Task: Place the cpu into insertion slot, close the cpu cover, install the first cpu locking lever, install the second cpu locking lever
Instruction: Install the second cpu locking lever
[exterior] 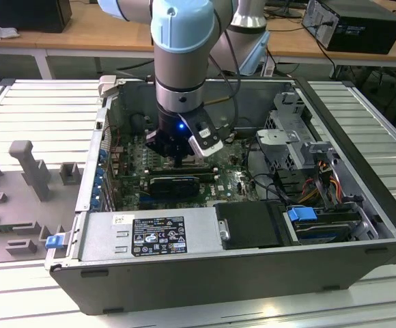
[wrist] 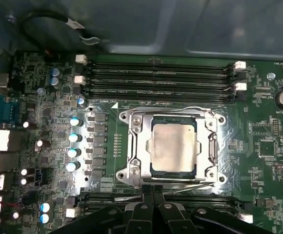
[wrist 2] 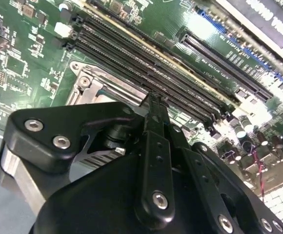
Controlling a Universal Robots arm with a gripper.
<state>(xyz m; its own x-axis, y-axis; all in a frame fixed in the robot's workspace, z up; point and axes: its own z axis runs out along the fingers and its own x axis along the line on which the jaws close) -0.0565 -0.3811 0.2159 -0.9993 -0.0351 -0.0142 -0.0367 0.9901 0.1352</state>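
Observation:
In the first wrist view the pale silvery cpu [wrist: 173, 146] lies flat in the insertion slot [wrist: 123, 117] on the green motherboard. The silvery cpu cover [wrist: 137, 146] is down around it, framing the chip. Thin wire levers run along two opposite sides of the socket [wrist: 171, 108] [wrist: 180, 183]. My gripper [wrist: 153, 189] is shut, its black fingers pressed together at the socket edge beside one wire lever. The second wrist view shows the same shut gripper [wrist 2: 153, 100] tipped down between the socket's metal frame [wrist 2: 85, 80] and the memory slots. From the exterior view, the gripper [exterior: 178, 162] reaches down into the open computer case.
Long black memory slots [wrist: 156, 78] flank the socket on two sides, and a row of capacitors [wrist: 74, 144] stands beside it. The case holds a power supply [exterior: 150, 236], a black box [exterior: 249, 225], a drive cage [exterior: 287, 137] and loose cables [exterior: 321, 178].

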